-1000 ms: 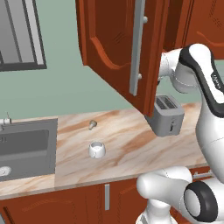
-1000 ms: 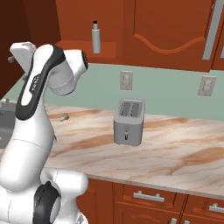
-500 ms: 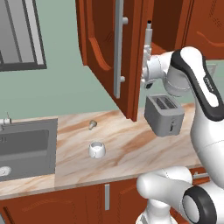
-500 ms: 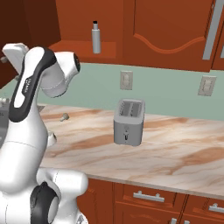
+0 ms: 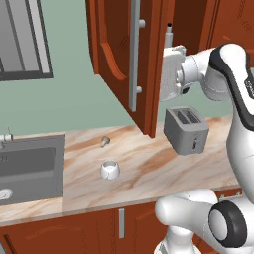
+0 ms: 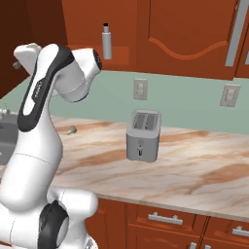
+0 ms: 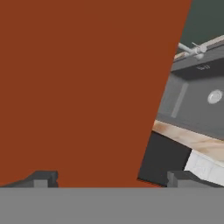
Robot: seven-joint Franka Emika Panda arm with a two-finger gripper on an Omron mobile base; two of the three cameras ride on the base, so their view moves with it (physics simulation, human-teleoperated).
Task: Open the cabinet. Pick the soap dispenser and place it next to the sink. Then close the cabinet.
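Cabinet (image 5: 119,59) door swung open; gripper (image 7: 109,177) spread wide, empty.

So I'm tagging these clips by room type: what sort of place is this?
A kitchen, rendered rather than real. A marble-look counter holds a toaster and a recessed sink, with reddish wooden wall cabinets above and a soap dispenser inside the opened one.

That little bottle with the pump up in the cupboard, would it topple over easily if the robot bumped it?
Probably. The soap dispenser is tall and slim on a narrow base, so a sideways nudge could tip it. It looks rigid, so likely firm to grip. Its round body might roll if it fell.
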